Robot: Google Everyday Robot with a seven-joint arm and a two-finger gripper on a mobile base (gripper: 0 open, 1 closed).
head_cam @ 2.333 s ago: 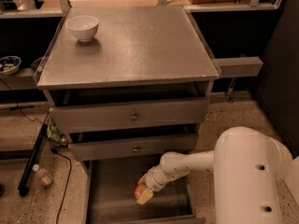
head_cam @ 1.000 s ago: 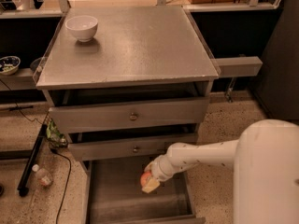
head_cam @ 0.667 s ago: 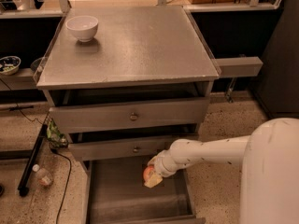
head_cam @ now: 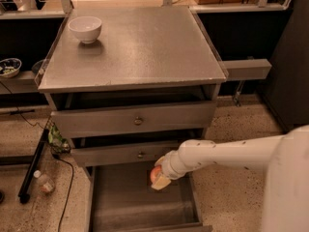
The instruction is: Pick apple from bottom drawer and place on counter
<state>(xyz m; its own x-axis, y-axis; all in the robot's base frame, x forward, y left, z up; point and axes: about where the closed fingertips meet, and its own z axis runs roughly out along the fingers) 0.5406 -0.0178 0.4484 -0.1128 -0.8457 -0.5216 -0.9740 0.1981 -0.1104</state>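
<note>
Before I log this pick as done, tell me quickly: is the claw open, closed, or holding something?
Claw: closed on the apple, held just above the floor of the open bottom drawer.

One high camera, close in front, looks steeply down over the table [head_cam: 145, 47] to the bottom drawer [head_cam: 120, 202], above which the jaws clasp the apple [head_cam: 155, 174].

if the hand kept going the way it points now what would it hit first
Holding the apple over the bottom drawer, the hand points down-left; likely the drawer's floor first, though depth is unclear.
</note>
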